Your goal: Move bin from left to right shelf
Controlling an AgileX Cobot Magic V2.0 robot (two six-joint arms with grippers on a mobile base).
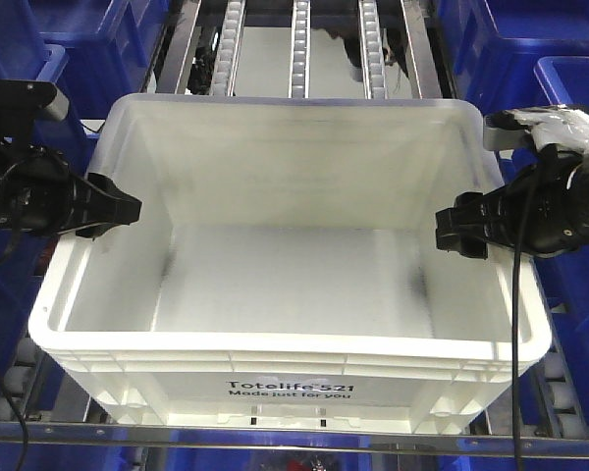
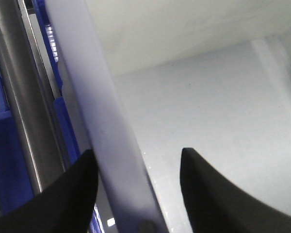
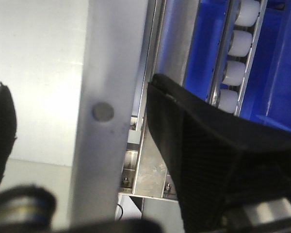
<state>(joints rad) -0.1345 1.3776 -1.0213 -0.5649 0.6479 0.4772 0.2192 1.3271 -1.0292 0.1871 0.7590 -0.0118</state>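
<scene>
Left tool [image 1: 128, 211] is spread wide, its fingers [image 2: 63, 194] astride the left rim of the bin [image 1: 275, 345]: one outside, one inside, with a gap on the inner side. Right tool [image 1: 450, 231] is also wide, straddling the right rim, outer finger [image 3: 194, 145] clear of it. We note the bin's printed wall faces us. It rests on roller tracks [image 1: 299, 49], which run on behind it. Blue crates [image 1: 569, 59] flank both sides.
</scene>
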